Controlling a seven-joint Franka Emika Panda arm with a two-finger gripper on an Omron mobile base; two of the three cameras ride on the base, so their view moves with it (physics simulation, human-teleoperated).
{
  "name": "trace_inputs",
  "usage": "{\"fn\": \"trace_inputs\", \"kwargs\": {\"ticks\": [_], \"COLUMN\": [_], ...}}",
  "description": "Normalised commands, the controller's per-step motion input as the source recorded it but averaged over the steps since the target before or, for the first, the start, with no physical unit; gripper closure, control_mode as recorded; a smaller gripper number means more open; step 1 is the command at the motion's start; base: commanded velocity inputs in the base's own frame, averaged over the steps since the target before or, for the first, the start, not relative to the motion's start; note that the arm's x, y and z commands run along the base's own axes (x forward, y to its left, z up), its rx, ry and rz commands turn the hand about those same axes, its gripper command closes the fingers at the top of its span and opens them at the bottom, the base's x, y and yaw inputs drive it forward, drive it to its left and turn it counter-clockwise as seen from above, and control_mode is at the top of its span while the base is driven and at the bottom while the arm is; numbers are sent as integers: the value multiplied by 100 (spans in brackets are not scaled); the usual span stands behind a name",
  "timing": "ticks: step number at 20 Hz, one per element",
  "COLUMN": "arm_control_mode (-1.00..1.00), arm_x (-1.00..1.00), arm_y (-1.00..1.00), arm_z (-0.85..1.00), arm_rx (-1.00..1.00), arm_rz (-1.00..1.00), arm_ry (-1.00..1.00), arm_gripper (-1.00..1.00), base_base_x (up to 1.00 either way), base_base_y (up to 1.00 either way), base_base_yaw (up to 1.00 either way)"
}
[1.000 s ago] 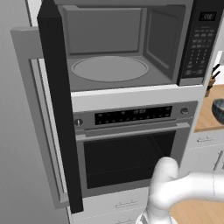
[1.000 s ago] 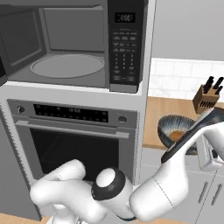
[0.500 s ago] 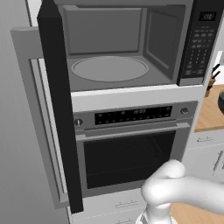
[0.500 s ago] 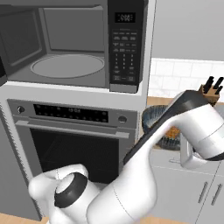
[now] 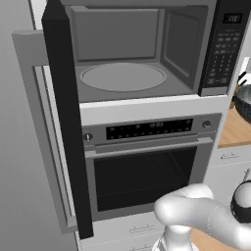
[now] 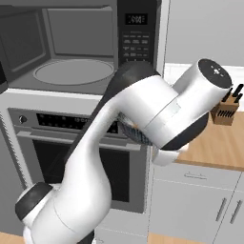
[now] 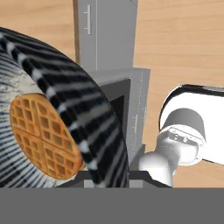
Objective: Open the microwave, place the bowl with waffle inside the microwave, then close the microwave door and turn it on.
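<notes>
The microwave [image 5: 122,78] stands open, its grey cavity and round turntable [image 6: 71,71] bare. The microwave door [image 5: 63,127] is swung out to the left, edge-on to me. The bowl [image 7: 87,113], dark with pale stripes, fills the left of the hand view with a golden waffle [image 7: 43,135] inside. It is lifted, with floor and cabinet fronts far below it. My gripper [image 7: 105,181] is shut on its rim, the fingertips hidden by the rim. A sliver of the bowl [image 5: 243,100] shows at the right edge, and a striped piece of the bowl [image 6: 131,132] peeks from under my forearm.
A built-in oven [image 5: 142,171] with a horizontal handle sits under the microwave. The keypad strip [image 6: 136,43] is right of the cavity. A wooden counter [image 6: 214,143] with a knife block [image 6: 228,108] runs to the right, above grey cabinets [image 6: 190,209].
The arm has swung left and up from over the counter toward the oven front, carrying the bowl off the counter. The microwave and its door have not moved.
</notes>
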Motion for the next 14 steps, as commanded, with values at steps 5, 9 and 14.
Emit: {"fn": "trace_inputs", "kwargs": {"ticks": [5, 9, 14], "arm_control_mode": [-100, -100, -100], "arm_x": [-42, -66, -25], "arm_y": [100, 98, 94], "arm_z": [69, 10, 9], "arm_rx": [-5, -6, -4], "arm_rz": [0, 0, 0], "arm_ry": [-7, -6, -10], "arm_gripper": [100, 100, 100], "base_base_x": [0, 0, 0], "base_base_y": [0, 0, 0], "base_base_yaw": [0, 0, 0]}}
